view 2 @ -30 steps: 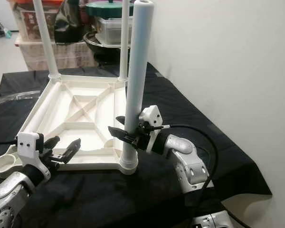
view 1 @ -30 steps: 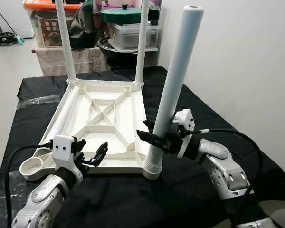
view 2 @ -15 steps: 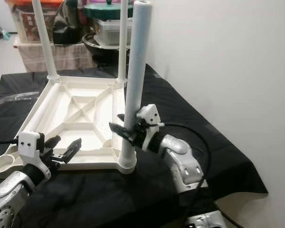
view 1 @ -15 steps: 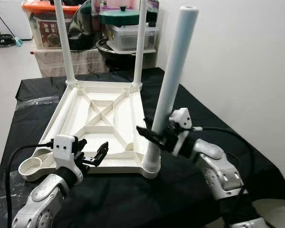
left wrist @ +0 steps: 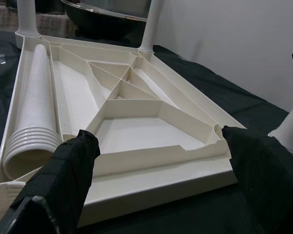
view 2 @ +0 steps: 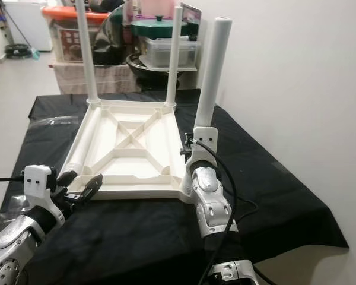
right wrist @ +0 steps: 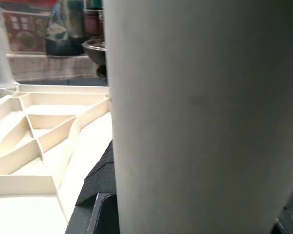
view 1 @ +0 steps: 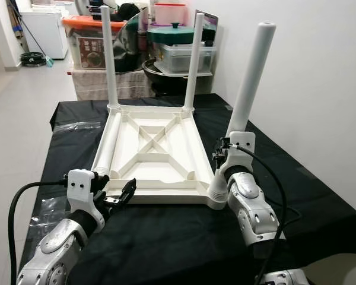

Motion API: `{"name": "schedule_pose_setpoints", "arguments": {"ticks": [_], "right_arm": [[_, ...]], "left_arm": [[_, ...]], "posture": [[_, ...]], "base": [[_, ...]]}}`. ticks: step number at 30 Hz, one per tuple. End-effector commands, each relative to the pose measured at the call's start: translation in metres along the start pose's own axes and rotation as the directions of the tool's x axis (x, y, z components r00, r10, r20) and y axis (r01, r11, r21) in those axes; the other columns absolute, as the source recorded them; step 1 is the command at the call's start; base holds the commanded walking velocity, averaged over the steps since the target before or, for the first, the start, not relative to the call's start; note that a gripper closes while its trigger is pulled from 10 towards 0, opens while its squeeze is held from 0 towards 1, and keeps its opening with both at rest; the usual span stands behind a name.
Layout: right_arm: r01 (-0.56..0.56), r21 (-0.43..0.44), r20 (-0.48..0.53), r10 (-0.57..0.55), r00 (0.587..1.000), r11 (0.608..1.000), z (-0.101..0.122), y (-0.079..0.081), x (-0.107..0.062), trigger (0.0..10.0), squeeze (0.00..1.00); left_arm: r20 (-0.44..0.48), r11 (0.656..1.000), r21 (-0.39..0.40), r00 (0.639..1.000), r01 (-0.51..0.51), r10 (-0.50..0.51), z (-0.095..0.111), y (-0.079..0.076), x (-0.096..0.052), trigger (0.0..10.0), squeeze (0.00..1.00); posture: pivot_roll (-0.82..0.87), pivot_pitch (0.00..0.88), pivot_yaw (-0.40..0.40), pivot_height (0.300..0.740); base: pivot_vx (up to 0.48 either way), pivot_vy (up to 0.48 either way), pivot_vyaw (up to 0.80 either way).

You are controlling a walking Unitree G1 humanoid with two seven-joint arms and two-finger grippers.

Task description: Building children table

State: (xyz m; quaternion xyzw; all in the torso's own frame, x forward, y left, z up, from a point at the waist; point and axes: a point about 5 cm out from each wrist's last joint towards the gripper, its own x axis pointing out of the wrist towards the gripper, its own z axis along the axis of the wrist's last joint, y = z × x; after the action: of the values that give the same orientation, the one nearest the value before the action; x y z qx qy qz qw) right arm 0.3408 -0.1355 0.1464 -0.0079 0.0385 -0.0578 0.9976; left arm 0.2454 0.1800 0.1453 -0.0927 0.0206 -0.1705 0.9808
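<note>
A white children's table top (view 1: 151,155) lies upside down on a black-covered table. Two white legs (view 1: 107,59) stand in its far corners. A third leg (view 1: 247,95) stands in the near right corner socket, leaning slightly. My right gripper (view 1: 221,161) is shut on it low down; the right wrist view has the leg (right wrist: 195,112) pressed close between the black fingers (right wrist: 95,202). A loose fourth leg (left wrist: 34,107) lies inside the top along its left side. My left gripper (view 1: 115,189) hovers open just before the top's near left corner, holding nothing.
The black cloth (view 1: 166,243) runs to table edges on all sides. Clear plastic film (view 1: 50,208) lies at the left. Behind the table stand storage boxes (view 1: 86,38), pots and a green-lidded container (view 1: 178,50). A white wall (view 1: 320,89) is close on the right.
The head camera has pulled back and risen. My right wrist has swung from the leg's right side round to its near side, still on the leg. The left gripper has moved a little back and to the left.
</note>
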Motion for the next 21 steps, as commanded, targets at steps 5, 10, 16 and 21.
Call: {"name": "schedule_pose_setpoints", "arguments": {"ticks": [5, 10, 16, 21], "right_arm": [[0.159, -0.068, -0.262, -0.171, 0.95, 0.985, -0.0536, -0.0171, -0.0019, 0.0, 0.0], [0.172, -0.048, -0.273, -0.179, 0.945, 0.984, -0.0546, -0.0158, -0.002, 10.0, 0.0], [0.176, -0.013, -0.279, -0.172, 0.945, 0.984, -0.0562, -0.0147, -0.0036, 10.0, 0.0], [0.232, 0.056, -0.305, -0.204, 0.93, 0.971, -0.0566, -0.0191, -0.0031, 10.0, 0.0]], "left_arm": [[-0.02, 1.0, 0.007, 1.0, -0.009, 0.009, -0.0049, -0.0001, 0.0001, 10.0, 0.0], [-0.023, 1.0, 0.009, 1.0, -0.009, 0.009, -0.0052, 0.0004, -0.0005, 10.0, 0.0], [-0.024, 1.0, 0.012, 1.0, -0.009, 0.009, -0.0044, 0.0015, -0.0001, 10.0, 0.0], [-0.029, 1.0, 0.014, 1.0, -0.005, 0.005, -0.0051, 0.0019, 0.0003, 10.0, 0.0]], "posture": [[0.11, 0.0, -0.088, 0.74], [0.11, 0.0, -0.086, 0.74], [0.11, 0.0, -0.083, 0.74], [0.1, 0.0, -0.077, 0.74]], "base": [[0.0, 0.0, 0.0], [0.0, 0.0, 0.0], [0.0, 0.0, 0.0], [0.0, 0.0, 0.0]]}}
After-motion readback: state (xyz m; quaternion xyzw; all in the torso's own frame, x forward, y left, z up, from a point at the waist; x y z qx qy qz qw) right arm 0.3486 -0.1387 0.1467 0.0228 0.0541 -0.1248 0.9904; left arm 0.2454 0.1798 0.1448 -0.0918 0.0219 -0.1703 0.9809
